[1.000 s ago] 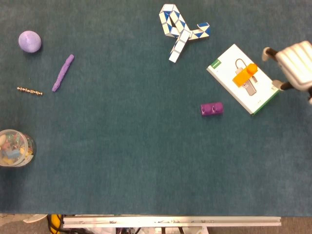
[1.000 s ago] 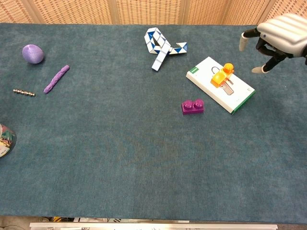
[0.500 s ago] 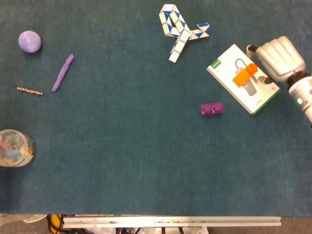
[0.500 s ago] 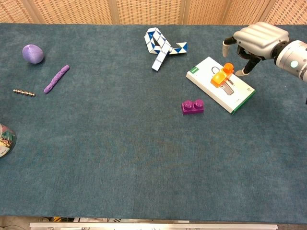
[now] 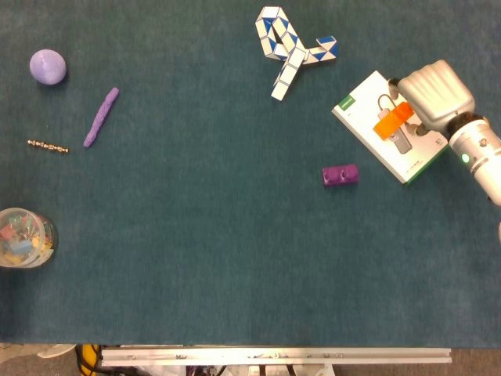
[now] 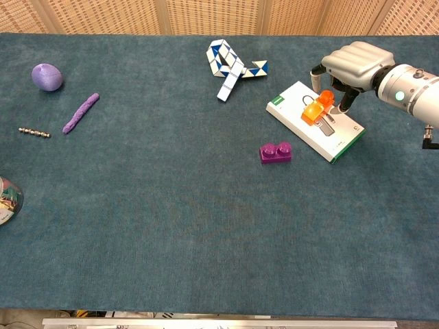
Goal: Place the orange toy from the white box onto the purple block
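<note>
The orange toy [image 5: 391, 121] [image 6: 317, 107] lies on the white box [image 5: 356, 110] [image 6: 287, 103] at the right of the table. My right hand [image 5: 435, 91] [image 6: 354, 63] hovers right over the toy's far end. Its fingers are curled downward and apart on either side of the toy's top, and I see no firm grip. The purple block [image 5: 340, 175] [image 6: 275, 152] sits on the cloth just left of the box's near corner, away from the hand. My left hand shows in neither view.
A blue-and-white snake puzzle [image 5: 288, 43] [image 6: 230, 60] lies behind the box to the left. Far left are a purple ball [image 5: 48, 66] [image 6: 46, 77], a purple stick [image 5: 102, 116], a bead chain [image 5: 48, 145] and a jar [image 5: 23, 237].
My right hand has moved in from the right edge to over the white box and lowered its fingers around the orange toy. The toy and the block have not moved.
</note>
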